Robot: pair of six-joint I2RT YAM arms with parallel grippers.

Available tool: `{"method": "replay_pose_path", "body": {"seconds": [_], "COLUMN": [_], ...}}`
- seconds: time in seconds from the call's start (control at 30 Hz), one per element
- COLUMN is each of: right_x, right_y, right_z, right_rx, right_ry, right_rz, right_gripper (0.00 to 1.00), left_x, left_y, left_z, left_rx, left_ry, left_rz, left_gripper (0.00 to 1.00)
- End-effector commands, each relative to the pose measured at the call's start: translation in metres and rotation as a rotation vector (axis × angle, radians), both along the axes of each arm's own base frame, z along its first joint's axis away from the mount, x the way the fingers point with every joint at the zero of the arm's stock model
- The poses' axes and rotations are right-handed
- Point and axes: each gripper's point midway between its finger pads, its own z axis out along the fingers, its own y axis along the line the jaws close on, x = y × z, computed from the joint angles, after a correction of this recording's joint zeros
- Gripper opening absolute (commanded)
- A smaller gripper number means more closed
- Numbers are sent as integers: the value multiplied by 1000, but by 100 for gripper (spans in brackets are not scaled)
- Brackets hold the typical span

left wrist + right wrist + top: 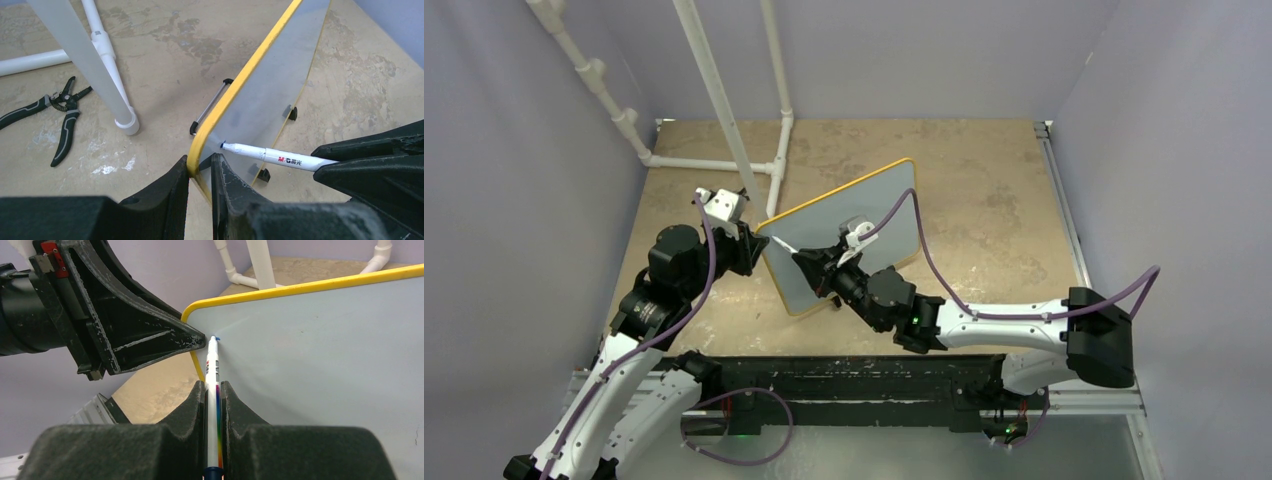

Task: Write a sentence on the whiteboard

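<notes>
Whiteboard (869, 210) stood tilted near table centre, its top rim running 8 to 2 o'clock in the top view. Left gripper (200, 167) was clenched on the yellow rim at the board's 9 o'clock corner. Right gripper (213, 390) was clamped on the marker (212, 362), tip touching the board just beside that corner. A blue fleck (218, 339) showed there, nothing more of the sentence.

Judged: first stroke. It would call for light, even pressure, travel toward 3 o'clock and a firm left grip against rocking.

From above, the right arm covered the board's lower half; marks there could not be ruled out. The marker's tail was cut off.
</notes>
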Motion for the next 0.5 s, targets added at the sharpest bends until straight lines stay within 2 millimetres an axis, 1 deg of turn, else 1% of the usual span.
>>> {"method": "replay_pose_path", "body": {"seconds": [0.0,0.3,0.47], "right_x": [12,17,17], "right_y": [-8,-25,-28], "right_z": [20,14,14], "right_rx": [56,63,65], "right_ry": [9,52,53], "right_rz": [-86,-159,-170], "right_gripper": [0,0,0], "left_x": [0,0,0], "left_y": [-1,-1,-1], "left_z": [-4,-3,-4], "left_rx": [17,18,17], "left_ry": [-10,-12,-9], "left_rz": [-21,-21,-22], "left_gripper": [0,0,0]}}
